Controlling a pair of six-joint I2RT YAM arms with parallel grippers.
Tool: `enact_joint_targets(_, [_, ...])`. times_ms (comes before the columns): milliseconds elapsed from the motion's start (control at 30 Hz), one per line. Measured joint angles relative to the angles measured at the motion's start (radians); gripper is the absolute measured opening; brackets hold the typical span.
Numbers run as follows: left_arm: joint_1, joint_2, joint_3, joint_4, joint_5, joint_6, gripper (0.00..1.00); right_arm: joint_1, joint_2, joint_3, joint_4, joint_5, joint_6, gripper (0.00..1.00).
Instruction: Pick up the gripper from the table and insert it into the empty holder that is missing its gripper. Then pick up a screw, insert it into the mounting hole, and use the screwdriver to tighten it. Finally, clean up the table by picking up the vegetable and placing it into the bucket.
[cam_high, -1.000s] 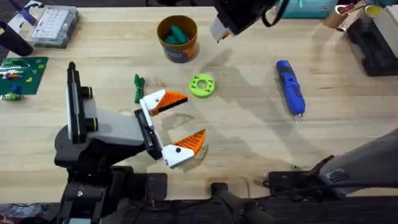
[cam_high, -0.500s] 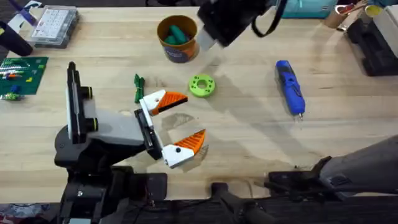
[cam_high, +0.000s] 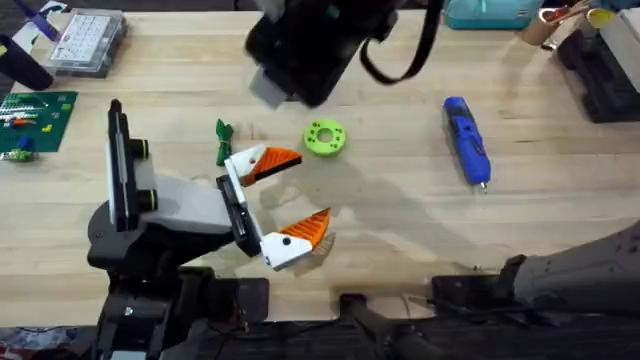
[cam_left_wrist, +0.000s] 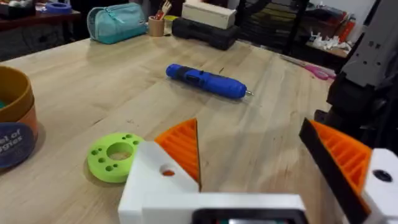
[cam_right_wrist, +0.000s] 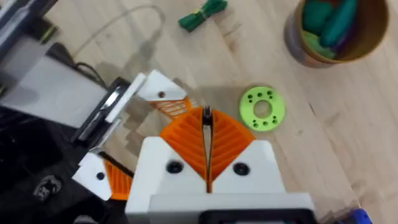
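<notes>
Wooden table seen from overhead: the left gripper rests low with its orange-padded fingers spread wide and empty, a lime-green ring just beyond it and a green vegetable to its side. The screwdriver lies well to the right. From the left wrist, the bucket stands beside the ring. From the right wrist, the right gripper hangs high above the table, pads pressed together, holding a small dark screw; green pieces lie inside the bucket.
</notes>
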Motion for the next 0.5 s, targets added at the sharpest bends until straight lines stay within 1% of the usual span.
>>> enact_joint_targets(233, [0.0,0.0,0.0,0.0,0.0,0.0,0.986,0.082,0.0,0.0,-0.01,0.0,-0.021,0.006])
enact_joint_targets(500, [0.0,0.0,0.0,0.0,0.0,0.0,0.986,0.107,0.031,0.0,-0.048,0.0,-0.043,0.006])
